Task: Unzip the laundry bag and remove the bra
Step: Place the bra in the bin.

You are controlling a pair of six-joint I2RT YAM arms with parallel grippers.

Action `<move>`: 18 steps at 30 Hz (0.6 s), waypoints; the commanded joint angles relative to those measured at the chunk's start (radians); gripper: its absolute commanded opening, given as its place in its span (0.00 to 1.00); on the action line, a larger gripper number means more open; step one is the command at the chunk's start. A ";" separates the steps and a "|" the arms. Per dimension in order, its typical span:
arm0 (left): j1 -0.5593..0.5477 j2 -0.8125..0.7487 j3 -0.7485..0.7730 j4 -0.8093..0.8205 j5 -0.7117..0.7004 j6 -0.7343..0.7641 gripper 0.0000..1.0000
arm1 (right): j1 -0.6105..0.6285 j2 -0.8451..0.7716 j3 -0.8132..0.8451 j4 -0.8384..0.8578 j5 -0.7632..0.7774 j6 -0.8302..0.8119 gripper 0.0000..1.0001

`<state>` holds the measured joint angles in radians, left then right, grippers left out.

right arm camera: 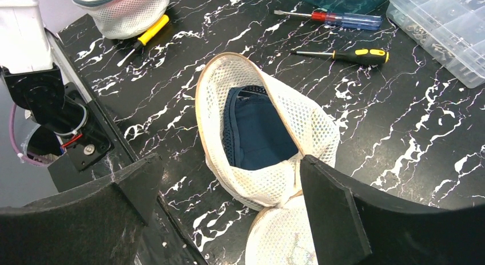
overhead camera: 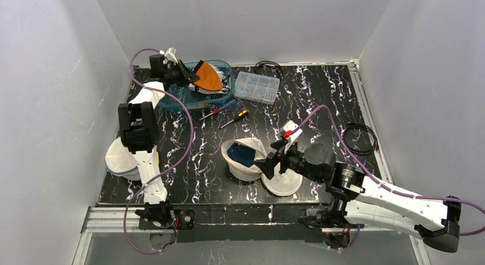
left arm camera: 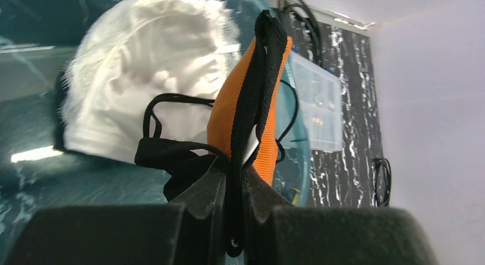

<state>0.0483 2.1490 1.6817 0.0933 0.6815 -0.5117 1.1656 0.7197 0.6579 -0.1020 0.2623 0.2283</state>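
The left gripper (left arm camera: 235, 179) was clamped on the black edge of the orange bra (left arm camera: 229, 113), soft and light, over the bin (overhead camera: 171, 99), while the right gripper (right arm camera: 229, 162) hung wide apart above the open bag (right arm camera: 297, 125), whose limp navy bra (right arm camera: 257, 133) looked best pinched at its edge.

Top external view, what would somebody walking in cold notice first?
The bright orange bra stands out, pinched in the left end effector above the teal bin at the table's far left corner. Next is the white mesh laundry bag near the middle front, gaping open with a dark blue garment inside, and the right end effector open just beside it.
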 commanded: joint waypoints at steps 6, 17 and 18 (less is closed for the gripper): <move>0.006 0.016 0.093 -0.174 -0.107 0.072 0.48 | 0.002 -0.007 -0.002 0.045 0.042 -0.028 0.97; 0.002 -0.207 0.035 -0.275 -0.334 0.104 0.66 | 0.003 0.034 0.011 0.080 0.007 -0.025 0.97; -0.005 -0.227 0.030 -0.292 -0.369 0.105 0.65 | 0.003 0.032 0.007 0.083 0.008 -0.023 0.97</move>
<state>0.0540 2.1128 1.7241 -0.1219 0.4583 -0.4366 1.1656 0.7570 0.6575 -0.0933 0.2771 0.2062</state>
